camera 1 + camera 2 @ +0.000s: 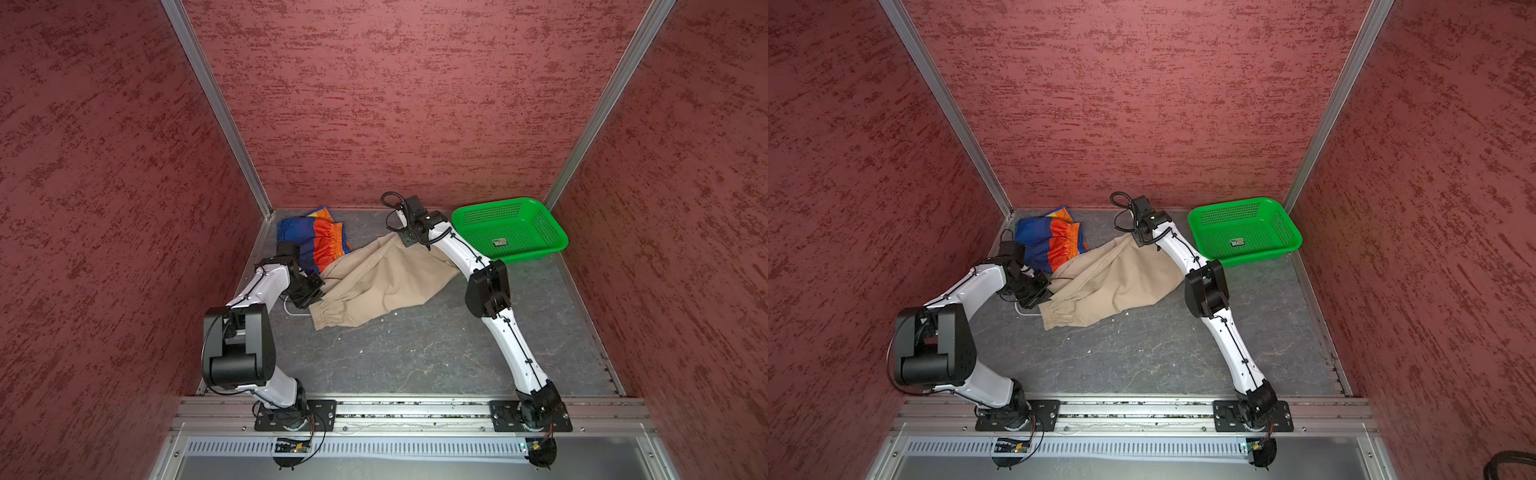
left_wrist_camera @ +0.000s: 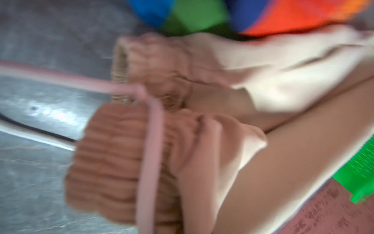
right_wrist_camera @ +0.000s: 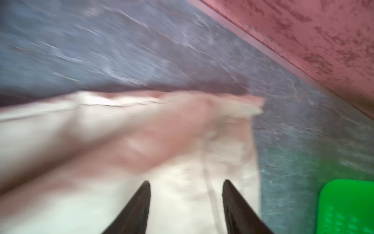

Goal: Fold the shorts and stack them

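In both top views the beige shorts (image 1: pixel 382 278) (image 1: pixel 1113 278) lie rumpled mid-table, slanting from 8 o'clock to 1 o'clock. Their upper edge overlaps the rainbow shorts (image 1: pixel 311 241) (image 1: pixel 1046 239), bunched at 10 o'clock. My left gripper (image 1: pixel 309 296) (image 1: pixel 1038 293) sits at the gathered waistband (image 1: pixel 332 319) at 8 o'clock. My right gripper (image 1: pixel 405 239) (image 1: pixel 1137 240) hangs over the far leg corner at 1 o'clock, just beside the green basket (image 1: pixel 532 255) (image 1: pixel 1254 259). I judge this to be the spreading step, so I'd draw the cloth toward 5 o'clock onto bare table (image 1: pixel 415 357), clear of the striped pair, and flatten it before any fold

Left wrist view: it is blurred, and the waistband and drawstring (image 2: pixel 149 141) fill it and hide the fingers. That gripper is closed, seemingly pinching the waistband, though I can't see the contact itself

Right wrist view: this one is smeared too, but the two fingers (image 3: pixel 139 206) stand well apart above the beige hem, gripping nothing. I can't make out how the legs layer underneath, or whether the drawstring is caught
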Robot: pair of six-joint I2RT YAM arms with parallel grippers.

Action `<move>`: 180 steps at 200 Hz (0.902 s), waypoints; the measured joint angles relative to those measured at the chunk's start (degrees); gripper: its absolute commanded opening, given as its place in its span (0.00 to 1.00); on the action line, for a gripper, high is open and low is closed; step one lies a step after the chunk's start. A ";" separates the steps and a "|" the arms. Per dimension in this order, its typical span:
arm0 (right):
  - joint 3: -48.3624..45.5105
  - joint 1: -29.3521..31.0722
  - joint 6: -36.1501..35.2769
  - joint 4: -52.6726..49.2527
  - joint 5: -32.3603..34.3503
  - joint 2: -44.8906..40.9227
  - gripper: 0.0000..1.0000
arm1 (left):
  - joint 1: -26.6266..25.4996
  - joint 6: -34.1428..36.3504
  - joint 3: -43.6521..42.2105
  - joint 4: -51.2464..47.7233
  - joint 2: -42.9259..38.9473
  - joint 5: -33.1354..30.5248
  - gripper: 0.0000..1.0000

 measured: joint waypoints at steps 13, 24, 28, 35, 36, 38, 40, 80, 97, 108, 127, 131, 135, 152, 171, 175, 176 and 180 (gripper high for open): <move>-2.45 -1.03 0.22 1.97 0.74 -0.09 0.72 | 0.39 0.04 -0.15 0.02 1.07 -0.35 0.09; -4.85 -2.05 0.39 3.37 1.27 -0.70 0.72 | 0.48 0.07 -0.15 0.13 1.57 -0.39 0.09; -5.86 -2.43 0.42 3.82 1.38 -1.07 0.73 | 0.48 0.09 -0.15 0.15 1.64 -0.42 0.09; -7.82 -2.95 0.46 4.57 1.38 -1.99 0.73 | 0.48 0.09 -0.15 0.20 1.66 -0.44 0.10; -8.02 -2.99 0.46 4.61 1.36 -2.10 0.73 | 0.48 0.09 -0.15 0.20 1.66 -0.46 0.10; -8.59 -3.13 0.48 4.85 1.36 -2.49 0.73 | 0.48 0.11 -0.15 0.22 1.66 -0.48 0.10; -9.20 -3.23 0.50 5.05 1.29 -2.86 0.73 | 0.48 0.11 -0.13 0.22 1.66 -0.50 0.10; -19.15 -4.42 1.16 10.56 -7.89 -11.69 0.74 | 0.48 0.42 0.72 -0.02 1.68 -1.44 0.14; -19.63 -4.55 1.44 13.53 -13.46 -13.05 0.73 | 0.48 0.68 1.73 -0.24 1.81 -1.60 0.15; -18.82 -4.59 1.84 14.40 -16.28 -12.74 0.73 | 0.48 0.74 2.45 -0.42 2.03 -1.66 0.15; -15.69 -4.79 2.62 14.84 -19.91 -10.16 0.73 | 0.48 0.90 3.39 -0.46 2.64 -1.68 0.15; -15.17 -4.85 2.93 15.08 -20.68 -9.49 0.73 | 0.46 0.92 3.52 -0.48 2.73 -1.68 0.15; -14.71 -4.85 3.04 15.28 -21.38 -8.85 0.73 | 0.46 0.92 3.61 -0.48 2.84 -1.68 0.15; -14.25 -5.03 4.04 15.80 -24.15 -6.43 0.74 | 0.46 1.01 4.13 -0.76 3.61 -1.66 0.16; -14.25 -5.49 5.18 16.09 -27.02 -3.78 0.74 | 0.46 1.11 4.33 -0.85 4.52 -1.66 0.16; -14.25 -5.60 5.49 16.15 -27.43 -3.26 0.74 | 0.46 1.11 4.35 -0.83 4.70 -1.66 0.15; -14.25 -5.60 5.53 16.15 -27.50 -3.19 0.74 | 0.46 1.11 4.35 -0.83 4.74 -1.66 0.15; -14.25 -5.73 5.73 16.22 -27.96 -2.75 0.74 | 0.46 1.11 4.37 -0.85 4.98 -1.68 0.16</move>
